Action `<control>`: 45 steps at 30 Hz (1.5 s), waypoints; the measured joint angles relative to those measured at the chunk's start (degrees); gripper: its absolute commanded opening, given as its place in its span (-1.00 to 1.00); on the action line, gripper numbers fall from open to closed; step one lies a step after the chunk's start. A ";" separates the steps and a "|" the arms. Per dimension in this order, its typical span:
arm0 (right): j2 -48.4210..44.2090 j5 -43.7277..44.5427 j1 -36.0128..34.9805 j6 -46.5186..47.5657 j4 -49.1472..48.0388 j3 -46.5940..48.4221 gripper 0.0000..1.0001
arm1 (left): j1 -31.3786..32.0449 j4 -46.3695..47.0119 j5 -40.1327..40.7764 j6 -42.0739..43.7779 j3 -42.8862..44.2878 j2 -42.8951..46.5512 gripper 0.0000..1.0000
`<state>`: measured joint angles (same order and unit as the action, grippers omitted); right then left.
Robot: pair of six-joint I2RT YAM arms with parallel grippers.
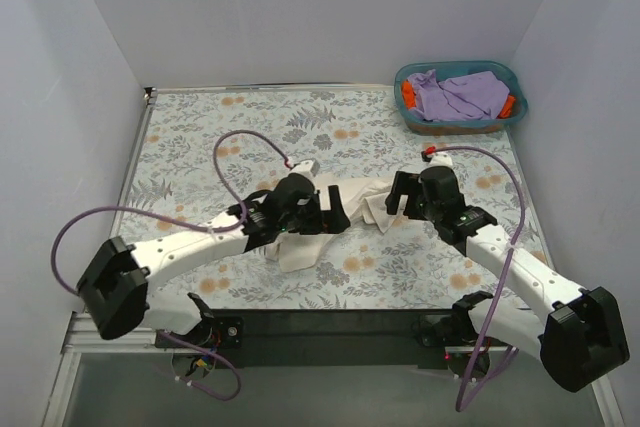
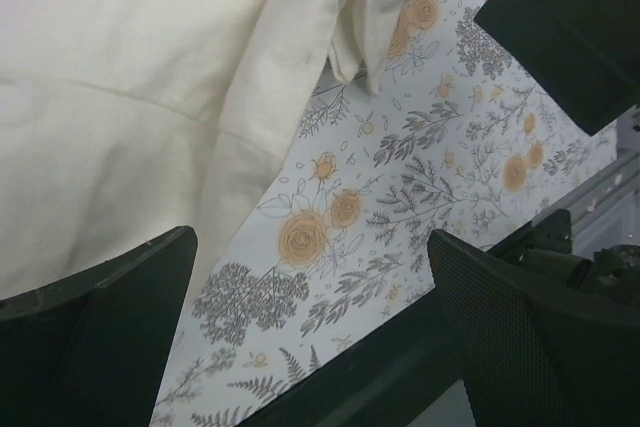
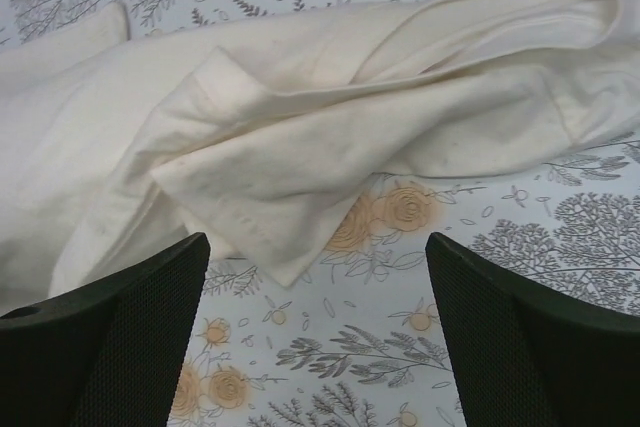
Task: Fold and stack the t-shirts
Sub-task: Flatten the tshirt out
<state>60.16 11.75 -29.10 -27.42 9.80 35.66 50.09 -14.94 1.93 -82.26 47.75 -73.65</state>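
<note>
A crumpled cream t-shirt lies mid-table between my two arms, and part of it runs under the left arm. My left gripper hovers over its near side, open with only bare tablecloth between the fingers; the cream t-shirt fills the upper left of that wrist view. From the right, my right gripper faces the shirt, open and empty. A sleeve corner of the cream t-shirt lies just ahead of the right gripper. Lavender and orange t-shirts sit in the basket.
A teal plastic basket stands at the back right corner. The floral tablecloth covers the table, with white walls on three sides. A black rail runs along the near edge. The right arm's dark finger shows in the left wrist view.
</note>
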 measured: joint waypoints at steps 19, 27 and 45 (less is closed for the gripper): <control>2.23 -6.49 10.95 2.19 1.14 -3.69 0.58 | 5.55 -5.49 13.03 9.40 12.59 -23.26 -1.00; 1.64 -6.58 11.76 3.76 0.61 -3.58 0.57 | 5.07 -15.54 22.12 11.34 18.08 -13.94 -1.00; 5.86 -3.37 12.26 7.74 -0.92 -0.63 0.56 | 0.42 -21.44 26.43 11.80 18.99 0.26 -1.00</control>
<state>66.02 8.38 -16.84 -19.68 8.88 35.03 50.50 -36.38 28.36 -70.46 66.74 -73.38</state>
